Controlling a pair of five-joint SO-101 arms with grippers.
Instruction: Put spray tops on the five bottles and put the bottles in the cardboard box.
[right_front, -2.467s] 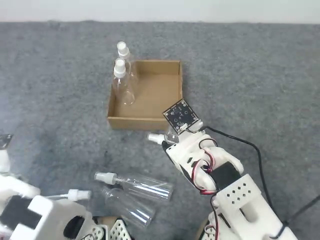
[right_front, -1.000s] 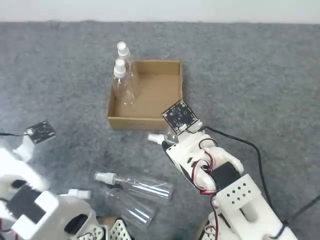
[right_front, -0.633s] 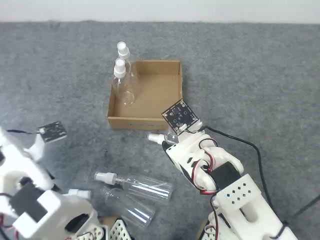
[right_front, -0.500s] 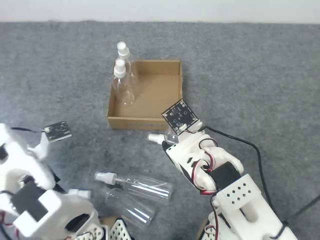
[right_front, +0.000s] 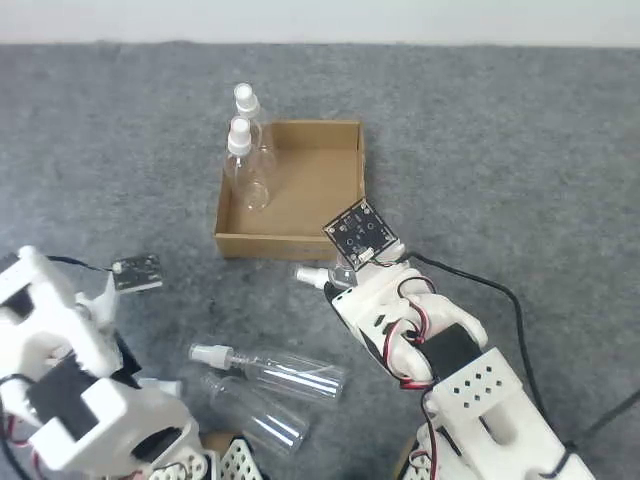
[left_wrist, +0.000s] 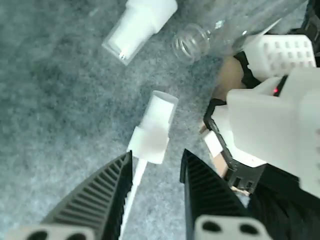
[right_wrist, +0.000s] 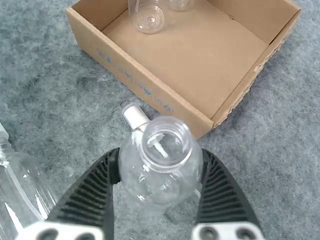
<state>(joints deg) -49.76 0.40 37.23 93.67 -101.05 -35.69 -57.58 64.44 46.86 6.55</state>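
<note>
Clear, thin-walled plastic forms every bottle, so each is judged light, smooth and easily dented. A moderate hold across the cylindrical body is advised.

Nearest, the left gripper is held spread. Its black ribbed fingers are set either side of a loose white spray top, whose thin dip tube lies on the grey carpet. This part is judged light and stiff, and is best taken at its collar, not at the tube.

Near it, an uncapped clear bottle lies on its side, close beside a capped lying bottle.

Farther on, the right gripper is pressed onto an uncapped held bottle, positioned just in front of the near wall of the brown cardboard box.

Inside the box, two capped bottles are stood upright along one side wall, the nearer standing bottle in front of the farther standing bottle.
</note>
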